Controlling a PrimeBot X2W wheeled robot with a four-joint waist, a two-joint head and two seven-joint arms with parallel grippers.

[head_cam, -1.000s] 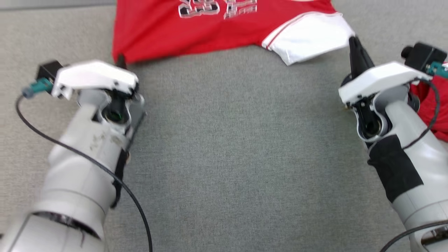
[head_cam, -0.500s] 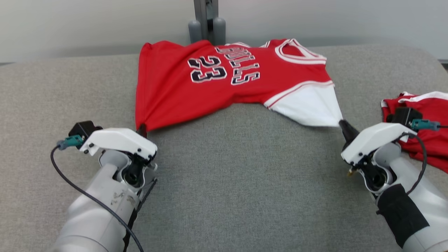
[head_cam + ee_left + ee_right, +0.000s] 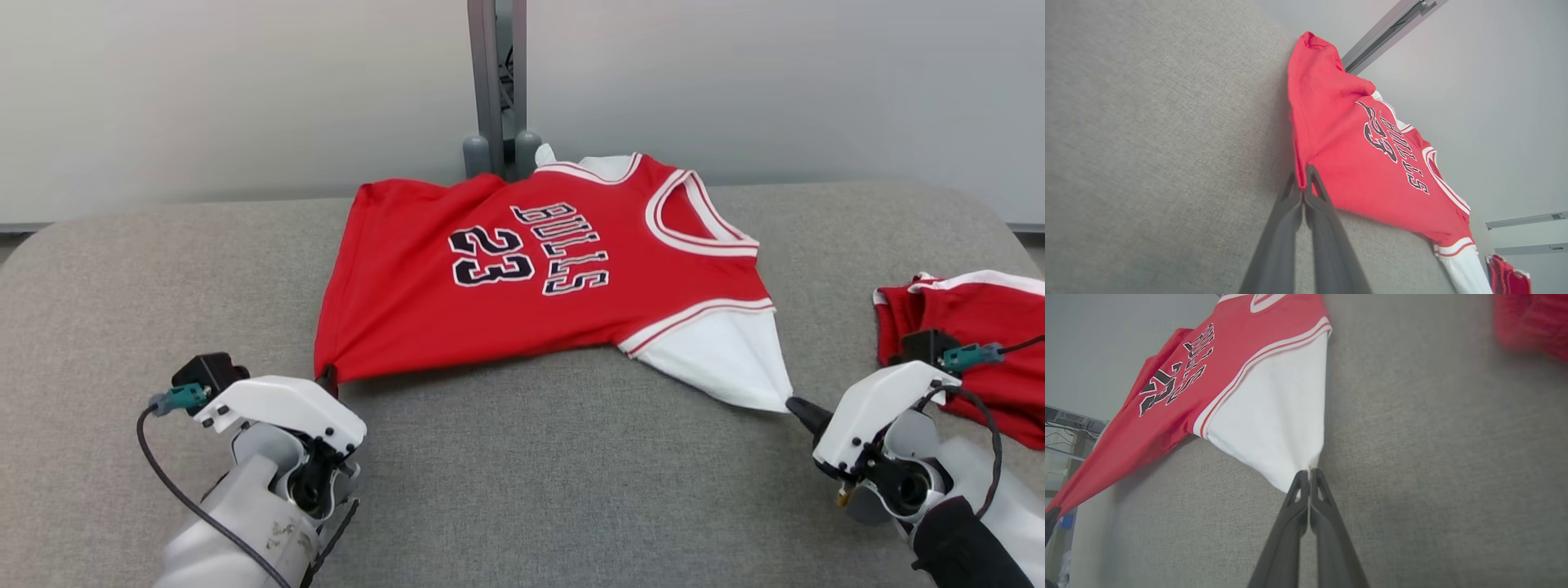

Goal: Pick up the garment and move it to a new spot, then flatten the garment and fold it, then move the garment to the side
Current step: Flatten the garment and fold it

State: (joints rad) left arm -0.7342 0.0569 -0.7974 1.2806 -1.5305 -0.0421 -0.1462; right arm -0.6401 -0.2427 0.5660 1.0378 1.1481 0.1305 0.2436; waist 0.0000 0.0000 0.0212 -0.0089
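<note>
**Garment spread out, fold not started**

Garment (image 3: 539,278) (red jersey, number 23) is laid face-up on the grey padded surface (image 3: 522,498), toward its far edge and close to the metal post (image 3: 492,82). It is gripped at its two near corners.

- Left gripper (image 3: 328,379) is clamped on the near red corner. In the left wrist view, cloth is seen pinched between the closed fingertips.
- Right gripper (image 3: 798,411) is clamped on the tip of the white panel (image 3: 718,359), which is drawn out to a point.
- The near edge is stretched between the two grips. Going by the shadow under it in the right wrist view, it is probably lifted slightly off the surface.

Status, as judged:
- Pick-up and relocation: look done or nearly done.
- Flattening: under way. Rumpling is seen at the far left corner and cloth is bunched near the post, so the garment is not fully flat.
- Fold: not begun.
- Move to the side: outstanding.

A second red garment (image 3: 980,318) is lying at the right edge, just beside the right wrist and apart from the one being worked.
</note>
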